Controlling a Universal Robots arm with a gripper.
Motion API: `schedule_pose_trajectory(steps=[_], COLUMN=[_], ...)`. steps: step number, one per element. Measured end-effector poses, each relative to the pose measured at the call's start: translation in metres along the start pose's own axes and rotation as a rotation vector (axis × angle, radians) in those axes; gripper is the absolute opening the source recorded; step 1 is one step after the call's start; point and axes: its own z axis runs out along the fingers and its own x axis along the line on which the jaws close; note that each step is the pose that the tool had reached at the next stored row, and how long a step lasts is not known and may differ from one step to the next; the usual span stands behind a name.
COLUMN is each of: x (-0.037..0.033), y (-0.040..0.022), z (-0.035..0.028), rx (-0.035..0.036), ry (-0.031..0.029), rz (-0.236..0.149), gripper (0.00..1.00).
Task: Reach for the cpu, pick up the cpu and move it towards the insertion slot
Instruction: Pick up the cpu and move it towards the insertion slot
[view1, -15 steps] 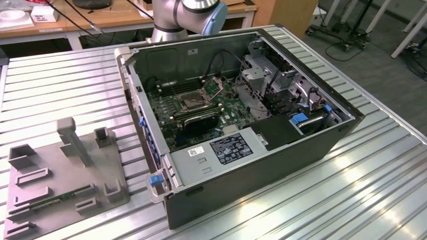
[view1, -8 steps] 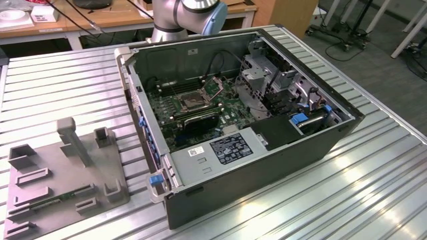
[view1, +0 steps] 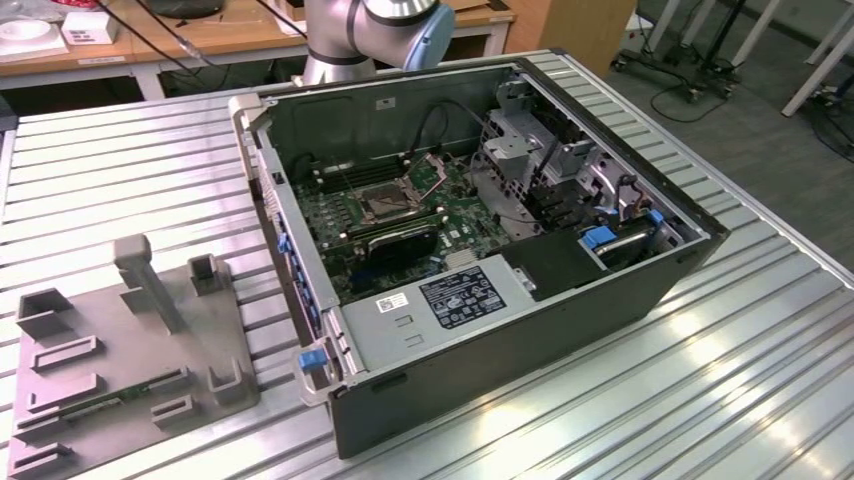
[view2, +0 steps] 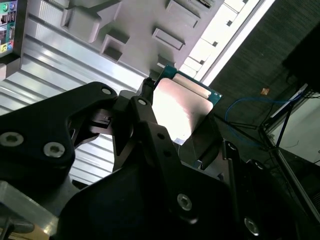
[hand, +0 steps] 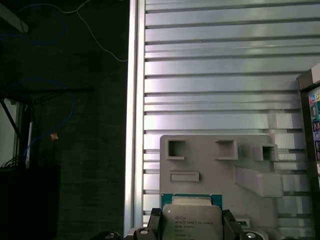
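The cpu (view2: 182, 107) is a flat square chip with a silvery top and a thin green rim, and my gripper (view2: 179, 127) is shut on it, black fingers (view2: 142, 117) pressing two opposite edges. In the first wrist view the cpu (hand: 191, 220) hangs in my gripper (hand: 192, 227) high above the grey plastic fixture (hand: 220, 165). The insertion slot (view1: 384, 203), a dark square socket in a silvery bracket, lies on the green motherboard (view1: 400, 225) inside the open computer case (view1: 534, 310). In the exterior view the arm (view1: 367, 30) rises behind the case.
The grey fixture (view1: 120, 360) with upright posts lies on the ribbed metal table (view1: 134, 170) at the exterior view's left. The case walls, a drive cage (view1: 527, 150) and cables surround the motherboard. The table edge (hand: 132, 100) drops to a dark floor.
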Motion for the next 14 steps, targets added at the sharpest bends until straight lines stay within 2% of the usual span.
schedule_pose_trajectory(steps=[6, 14], x=[0.0000, -0.0001], y=[0.0007, 0.0016], z=[-0.0059, -0.0144], rx=[-0.0063, -0.0103], ry=[0.0001, 0.0002], rz=[0.000, 0.000], gripper=[0.55, 0.55])
